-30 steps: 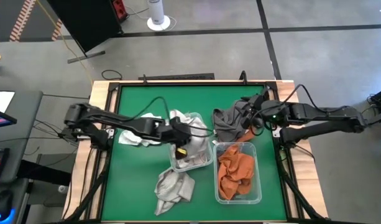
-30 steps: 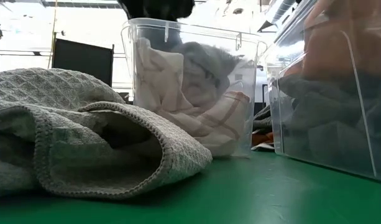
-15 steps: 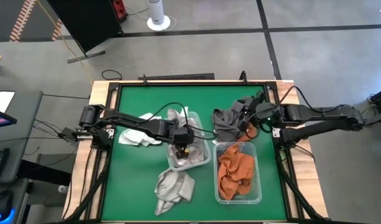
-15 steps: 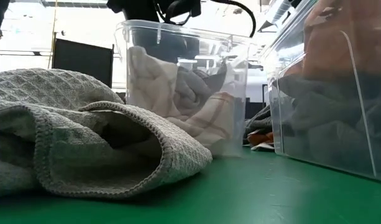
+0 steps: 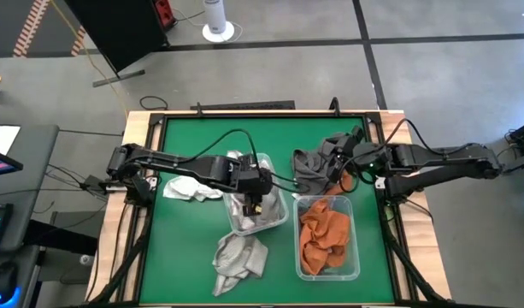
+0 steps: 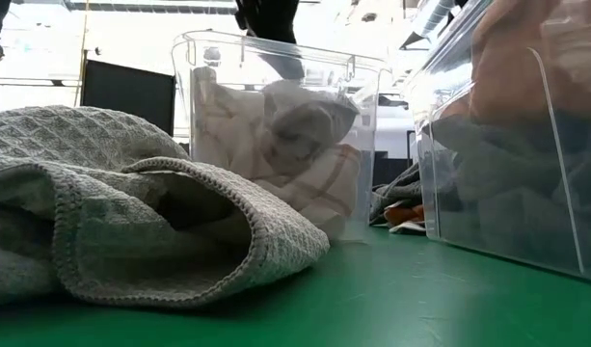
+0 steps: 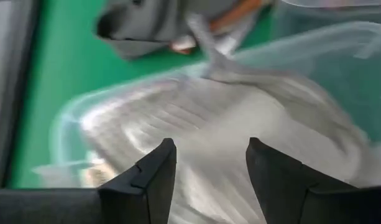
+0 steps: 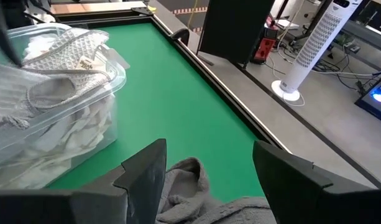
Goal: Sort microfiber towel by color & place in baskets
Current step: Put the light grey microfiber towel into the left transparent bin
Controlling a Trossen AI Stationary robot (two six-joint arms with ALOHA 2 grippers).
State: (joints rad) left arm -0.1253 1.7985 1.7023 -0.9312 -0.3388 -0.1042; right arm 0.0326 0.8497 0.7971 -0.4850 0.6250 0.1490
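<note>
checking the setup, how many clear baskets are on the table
2. One basket sits mid-table holding pale towels, under the left gripper. The other basket is beside it toward the right arm, holding orange towels.

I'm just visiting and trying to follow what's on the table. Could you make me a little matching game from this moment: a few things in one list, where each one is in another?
Things:
1. orange towel
2. dark grey towel
3. left gripper
4. light grey towel

Places:
A. over the basket of pale towels
B. loose on the green table, at its near edge
C. inside the right-hand basket
D. heaped on the table beside the right gripper

Pairs: 1-C, 2-D, 3-A, 4-B
</note>
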